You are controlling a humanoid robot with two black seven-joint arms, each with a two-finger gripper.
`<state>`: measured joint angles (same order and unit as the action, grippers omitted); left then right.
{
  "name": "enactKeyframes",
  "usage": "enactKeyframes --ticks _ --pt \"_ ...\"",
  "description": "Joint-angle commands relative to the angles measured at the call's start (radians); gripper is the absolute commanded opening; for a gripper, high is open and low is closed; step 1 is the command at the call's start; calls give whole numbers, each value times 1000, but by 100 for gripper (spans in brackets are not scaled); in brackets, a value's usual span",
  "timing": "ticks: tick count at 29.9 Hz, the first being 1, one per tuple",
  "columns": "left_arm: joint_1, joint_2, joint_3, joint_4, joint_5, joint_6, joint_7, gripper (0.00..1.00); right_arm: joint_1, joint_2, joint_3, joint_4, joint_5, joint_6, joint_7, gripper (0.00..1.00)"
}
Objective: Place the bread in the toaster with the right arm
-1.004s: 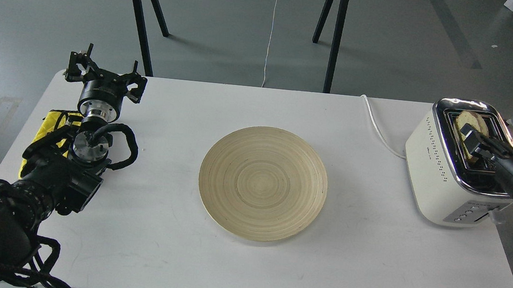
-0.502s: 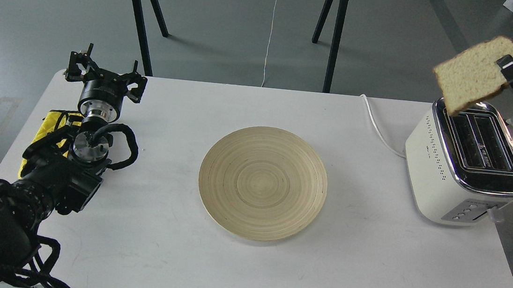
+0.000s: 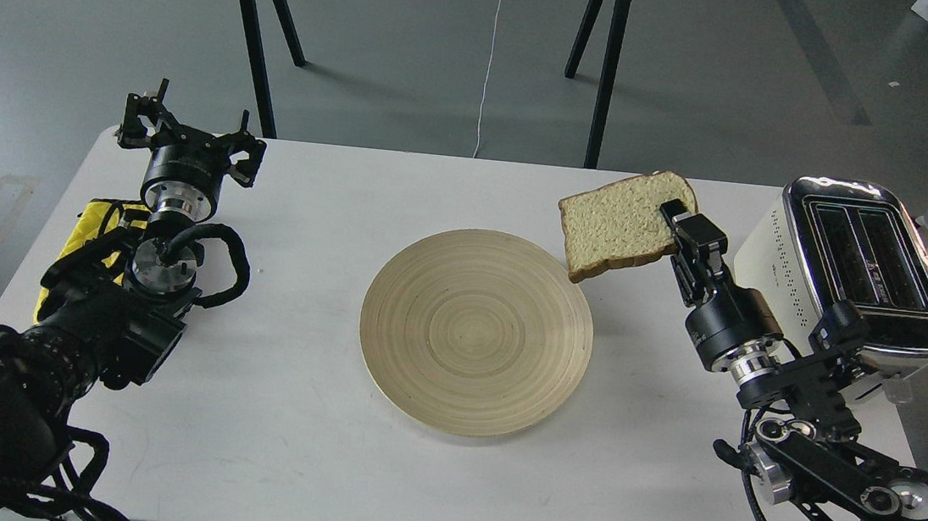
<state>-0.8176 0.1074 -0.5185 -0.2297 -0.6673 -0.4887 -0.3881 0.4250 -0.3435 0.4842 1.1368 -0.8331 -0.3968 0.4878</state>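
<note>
One slice of bread (image 3: 617,222) sits pinched in the right hand (image 3: 683,223) between plate (image 3: 476,331) and toaster (image 3: 845,280).

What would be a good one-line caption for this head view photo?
Right gripper holds a bread slice above the table, between wooden plate and empty toaster.

Tan bread (image 3: 617,222), brown crust; cream toaster (image 3: 795,275), seemingly dotted.
</note>
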Motion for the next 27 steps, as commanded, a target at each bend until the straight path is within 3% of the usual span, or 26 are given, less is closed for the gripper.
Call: enactKeyframes --ticks 1,10,18,20,22,24,27 --pt "0 0 0 0 0 0 0 100 -2 69 -56 -121 -7 -2 1 0" --pt "0 0 0 0 0 0 0 100 -5 60 -180 -189 -7 -11 1 2" --pt "0 0 0 0 0 0 0 100 -15 47 -194 -187 -7 -17 1 16" --pt "0 0 0 0 0 0 0 100 -19 47 -193 -184 -7 -17 1 25" --pt "1 0 0 0 0 0 0 100 -19 46 -193 -175 -3 -17 1 52" --pt "0 0 0 1 0 0 0 100 -17 43 -193 -169 -1 -16 1 58" --pt "0 0 0 1 0 0 0 100 -19 -3 -188 -141 3 -5 1 82"
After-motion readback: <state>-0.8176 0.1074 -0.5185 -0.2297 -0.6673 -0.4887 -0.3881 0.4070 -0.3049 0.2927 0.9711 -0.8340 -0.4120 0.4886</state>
